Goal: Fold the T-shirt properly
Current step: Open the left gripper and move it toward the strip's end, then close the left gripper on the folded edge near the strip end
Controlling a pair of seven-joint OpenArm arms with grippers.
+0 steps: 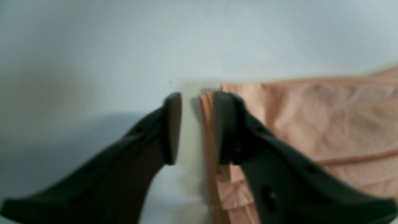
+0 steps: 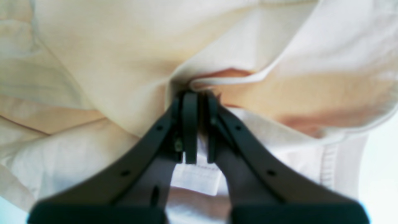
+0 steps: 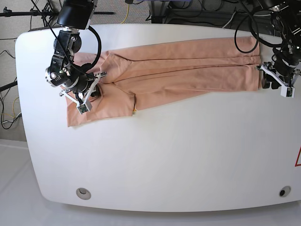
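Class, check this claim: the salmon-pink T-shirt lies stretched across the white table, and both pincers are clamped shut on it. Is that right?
Not quite. Only the right pincer is shut on the T-shirt. The left wrist view shows the left pincer with its jaws apart at the shirt's edge. The shirt does lie stretched across the white table.

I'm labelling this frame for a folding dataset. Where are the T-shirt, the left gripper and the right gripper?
T-shirt (image 3: 178, 70): base view, middle of the folded body.
Left gripper (image 1: 196, 127): left wrist view, gap between its parted fingertips.
Right gripper (image 2: 199, 124): right wrist view, between fingertips pinching cloth.
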